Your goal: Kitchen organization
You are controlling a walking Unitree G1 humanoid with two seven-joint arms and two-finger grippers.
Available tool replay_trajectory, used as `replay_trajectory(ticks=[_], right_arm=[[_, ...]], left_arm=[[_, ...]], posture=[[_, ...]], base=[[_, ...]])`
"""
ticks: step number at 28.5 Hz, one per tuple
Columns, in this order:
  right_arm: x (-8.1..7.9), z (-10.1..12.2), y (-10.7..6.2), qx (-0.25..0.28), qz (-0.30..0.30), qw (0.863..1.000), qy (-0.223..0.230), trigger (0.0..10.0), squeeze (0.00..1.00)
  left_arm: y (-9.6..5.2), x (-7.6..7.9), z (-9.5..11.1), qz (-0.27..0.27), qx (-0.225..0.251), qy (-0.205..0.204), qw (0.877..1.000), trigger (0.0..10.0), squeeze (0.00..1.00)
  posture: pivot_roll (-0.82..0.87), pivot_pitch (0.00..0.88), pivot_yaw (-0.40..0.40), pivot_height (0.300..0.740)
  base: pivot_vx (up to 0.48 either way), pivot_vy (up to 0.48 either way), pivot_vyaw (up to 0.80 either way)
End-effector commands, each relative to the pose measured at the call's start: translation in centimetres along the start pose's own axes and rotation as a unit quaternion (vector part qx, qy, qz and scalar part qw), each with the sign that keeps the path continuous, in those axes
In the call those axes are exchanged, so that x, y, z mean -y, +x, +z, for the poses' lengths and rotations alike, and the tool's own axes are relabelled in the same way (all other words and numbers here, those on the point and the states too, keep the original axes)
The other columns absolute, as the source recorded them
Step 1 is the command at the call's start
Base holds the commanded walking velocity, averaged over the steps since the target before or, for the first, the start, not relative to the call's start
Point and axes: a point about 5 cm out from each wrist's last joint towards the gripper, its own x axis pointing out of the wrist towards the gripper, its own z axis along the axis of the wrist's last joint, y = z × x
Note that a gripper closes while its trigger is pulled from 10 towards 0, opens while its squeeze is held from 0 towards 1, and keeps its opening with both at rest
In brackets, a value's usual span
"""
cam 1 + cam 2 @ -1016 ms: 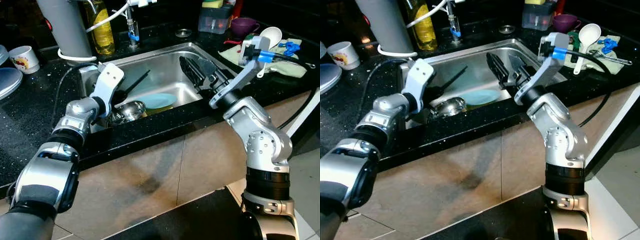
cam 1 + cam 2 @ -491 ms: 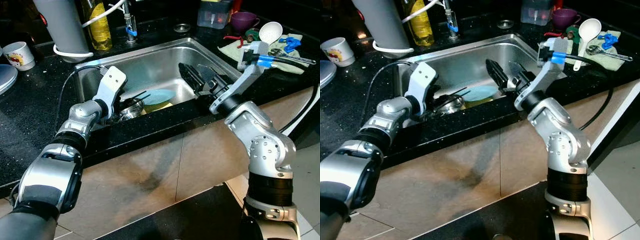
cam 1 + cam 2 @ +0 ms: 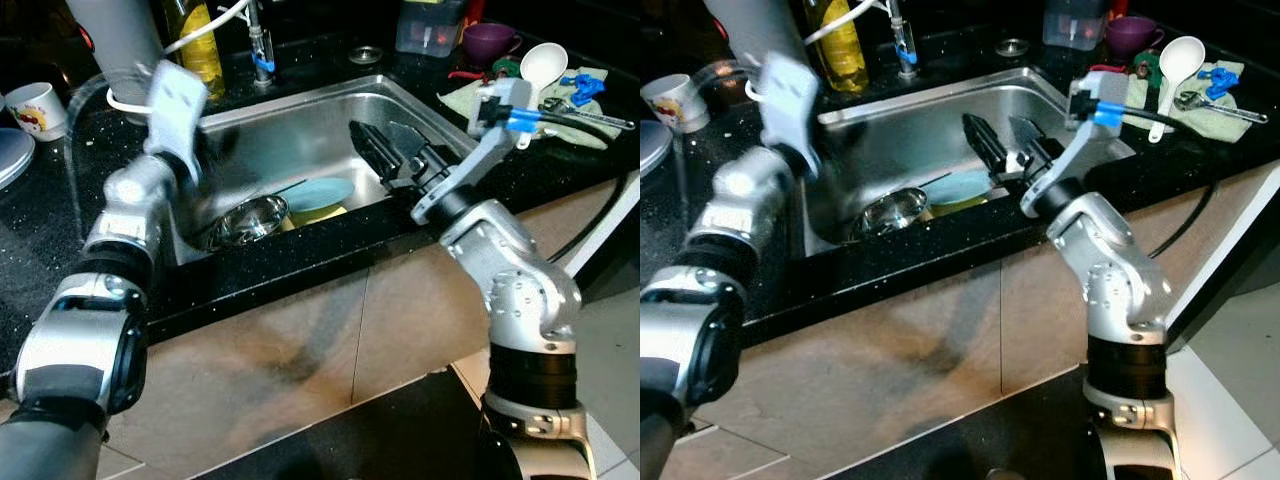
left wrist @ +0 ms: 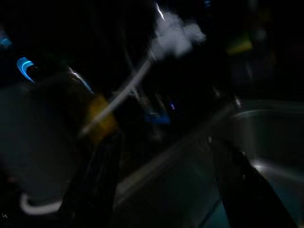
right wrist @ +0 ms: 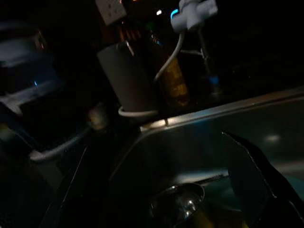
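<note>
Sink [image 3: 300,120], stainless steel, set into a black speckled surface [image 3: 40,220]; it holds a steel bowl [image 3: 245,218], a light blue plate [image 3: 318,193] with a yellow item beneath it, and a thin dark utensil lying across the bowl.

Head views: left end effector [image 3: 215,150] raised at the sink's left rim, motion-blurred; cannot tell whether its fingers are apart or together. Right end effector [image 3: 385,150] reaches into the sink's right half beyond the plate, its two black fingers spread moderately and holding nothing. Behind the sink: grey cylinder [image 3: 115,40], yellow bottle [image 3: 200,45], tap with blue fitting [image 3: 262,60]. Far left: white mug [image 3: 30,108] with a printed picture, not readable. Right of sink: purple cup [image 3: 492,42], white ladle [image 3: 545,65], cloth with blue items [image 3: 580,95].

Left wrist view: dark, blurred; sink wall and a white hose can be made out.

Right wrist view: dim; bowl, grey cylinder and bottle visible between two black fingers [image 5: 247,166], which stand apart.

No legible writing.
</note>
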Motion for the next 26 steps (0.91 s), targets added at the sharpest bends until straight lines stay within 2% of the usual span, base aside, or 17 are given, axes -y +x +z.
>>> replay_trajectory(ticks=[1,2,3,7,12,14,17,18,19,22,24,26], right_arm=[[0.0,-0.6,0.1,-0.006,-0.001,1.0,-0.007,10.0,0.0],[0.2,-0.8,0.2,-0.008,-0.003,1.0,-0.008,10.0,0.0],[0.5,-1.2,0.2,-0.011,-0.013,1.0,-0.013,10.0,0.0],[1.7,-2.3,0.1,-0.017,-0.043,0.998,-0.044,10.0,0.0],[2.2,-2.7,0.1,-0.017,-0.051,0.998,-0.042,10.0,0.0],[2.4,-3.2,0.0,-0.021,-0.063,0.997,-0.027,10.0,0.0],[2.5,-4.0,0.0,-0.025,-0.068,0.997,-0.02,10.0,0.0],[2.3,-4.4,-0.2,-0.02,-0.07,0.997,-0.035,10.0,0.0],[2.3,-4.4,-0.2,-0.02,-0.07,0.997,-0.035,10.0,0.0],[2.1,-6.0,-1.1,-0.032,-0.077,0.993,-0.078,10.0,0.0],[2.1,-6.8,-2.1,-0.044,-0.075,0.994,-0.06,10.0,0.0],[2.2,-7.4,-2.8,-0.048,-0.077,0.995,-0.035,10.0,0.0]], left_arm=[[-0.8,0.2,-0.8,0.017,-0.016,-0.014,1.0,10.0,0.0],[-1.0,0.3,-0.9,0.021,-0.016,-0.016,1.0,10.0,0.0],[-1.8,0.9,-1.1,0.028,-0.019,-0.018,0.999,10.0,0.0],[-5.9,2.6,-1.8,0.066,-0.042,-0.036,0.996,10.0,0.0],[-7.8,3.1,-1.8,0.083,-0.053,-0.037,0.994,10.0,0.0],[-9.6,3.6,-1.4,0.102,-0.047,-0.036,0.993,10.0,0.0],[-11.4,3.9,-1.0,0.125,-0.055,-0.042,0.99,10.0,0.0],[-12.1,4.2,-1.1,0.126,-0.063,-0.038,0.989,10.0,0.0],[-12.1,4.2,-1.1,0.126,-0.063,-0.038,0.989,10.0,0.0],[-14.2,5.9,-1.5,0.111,-0.093,-0.033,0.989,10.0,0.0],[-15.6,7.2,-1.9,0.1,-0.116,-0.039,0.987,10.0,0.0],[-16.5,7.9,-2.3,0.103,-0.133,-0.046,0.985,10.0,0.0]], posture=[[-0.04,0.031,0.048,0.74],[-0.03,0.026,0.047,0.74],[-0.02,0.013,0.046,0.74],[0.0,0.0,0.043,0.74],[0.02,0.0,0.04,0.74],[0.03,0.0,0.04,0.74],[0.03,0.0,0.041,0.74],[0.03,0.0,0.038,0.74],[0.03,0.0,0.038,0.74],[0.03,0.0,0.031,0.74],[0.03,0.0,0.026,0.74],[0.03,0.0,0.023,0.74]], base=[[0.0,0.0,0.0],[0.0,0.0,0.0],[0.0,0.0,0.0],[0.0,0.0,0.0],[0.0,0.0,0.0],[0.0,0.0,0.0],[0.0,0.0,0.0],[0.0,0.0,0.0],[0.0,0.0,0.0],[0.0,0.0,0.0],[0.0,0.0,0.0],[0.0,0.0,0.0]])
